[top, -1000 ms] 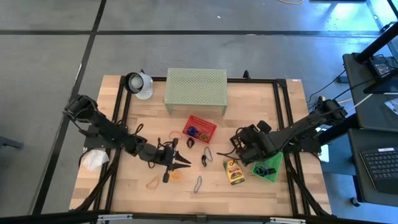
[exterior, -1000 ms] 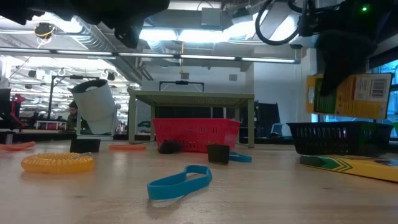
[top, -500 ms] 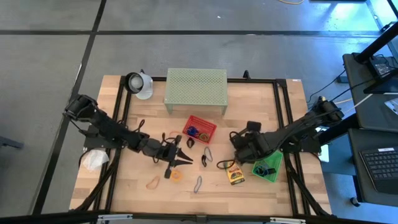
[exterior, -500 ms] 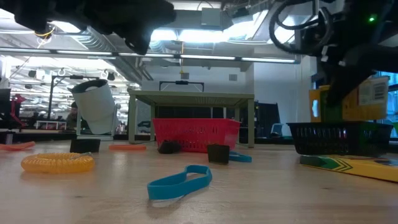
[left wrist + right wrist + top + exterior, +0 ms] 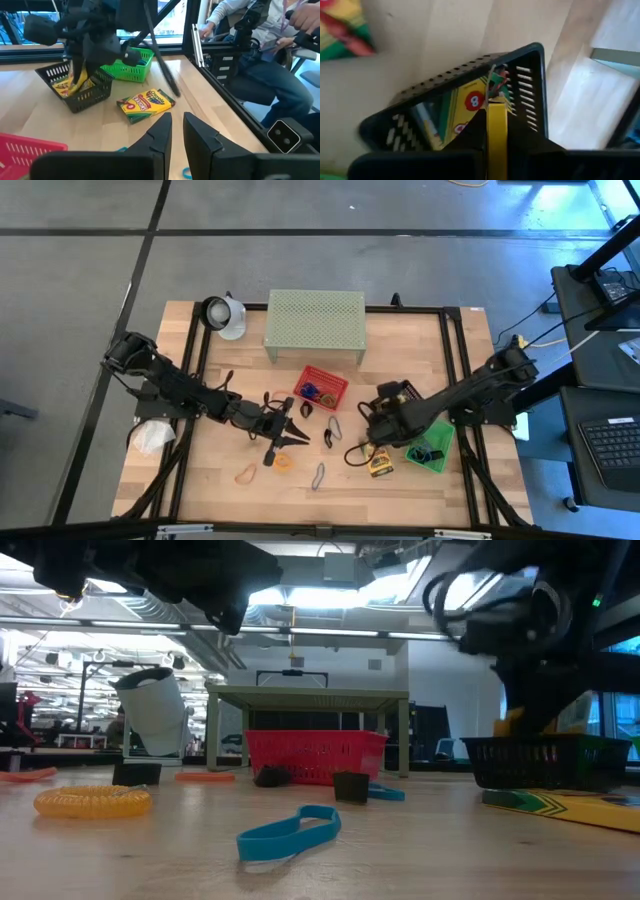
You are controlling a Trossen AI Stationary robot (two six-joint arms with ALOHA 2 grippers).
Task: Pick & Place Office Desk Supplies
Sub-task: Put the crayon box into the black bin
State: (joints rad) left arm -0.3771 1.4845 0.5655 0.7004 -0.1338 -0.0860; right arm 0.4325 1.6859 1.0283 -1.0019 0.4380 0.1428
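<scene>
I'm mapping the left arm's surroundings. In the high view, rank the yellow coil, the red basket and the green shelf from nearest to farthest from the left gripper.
From the left gripper:
1. Yellow coil, just beside it, toward the table's front.
2. Red basket, behind it, mid-table.
3. Green shelf, at the back edge.

Showing two dark, jointed arms, black housings throughout. Trailing black cables in loops along the right arm and beside the left arm. Ending in paired black, wedge-shaped fingers, matte, unmarked.
</scene>
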